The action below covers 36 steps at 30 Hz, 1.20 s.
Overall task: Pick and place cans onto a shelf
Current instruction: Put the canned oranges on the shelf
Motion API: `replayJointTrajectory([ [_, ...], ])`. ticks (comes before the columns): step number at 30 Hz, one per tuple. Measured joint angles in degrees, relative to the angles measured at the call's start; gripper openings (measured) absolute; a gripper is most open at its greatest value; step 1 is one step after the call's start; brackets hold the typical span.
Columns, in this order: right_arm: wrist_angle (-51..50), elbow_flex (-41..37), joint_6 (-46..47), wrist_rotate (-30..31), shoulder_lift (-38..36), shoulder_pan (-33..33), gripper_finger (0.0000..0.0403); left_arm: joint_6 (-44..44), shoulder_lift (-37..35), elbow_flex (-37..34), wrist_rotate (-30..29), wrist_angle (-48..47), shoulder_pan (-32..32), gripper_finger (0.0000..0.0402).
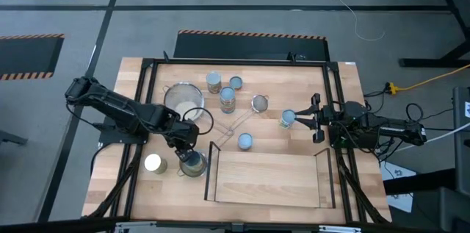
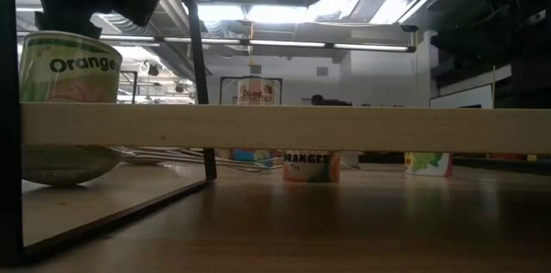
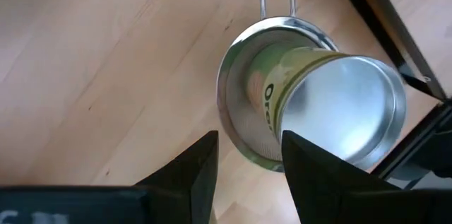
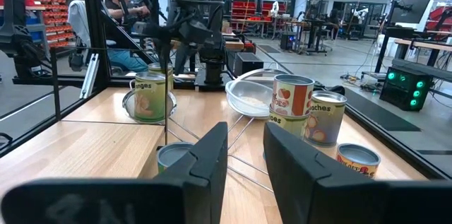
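Left gripper (image 1: 189, 150), fingers parted and empty, hovers over the orange can (image 1: 192, 164) near the desk's front-left. It must descend and grip. Right gripper (image 1: 307, 118) waits open by the right edge.

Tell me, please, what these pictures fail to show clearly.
Low view: the shelf board hides the tops of the cans behind it.
Right wrist view: the right gripper hides part of the nearest can.
High view: the left gripper overlaps the can in the strainer; contact unclear.
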Motion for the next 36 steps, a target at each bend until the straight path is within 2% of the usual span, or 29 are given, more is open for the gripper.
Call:
replayJointTrajectory([
  [16, 0.0, 0.0, 0.0, 0.0, 0.0, 0.0, 0.0098, 0.1, 2.5, 0.0, 0.4, 1.1, 0.0, 0.0144],
  [36, 0.0, 0.0, 0.0, 0.0, 0.0, 0.0, 0.0098, 0.1, 2.5, 0.0, 0.4, 1.1, 0.0, 0.0005],
])
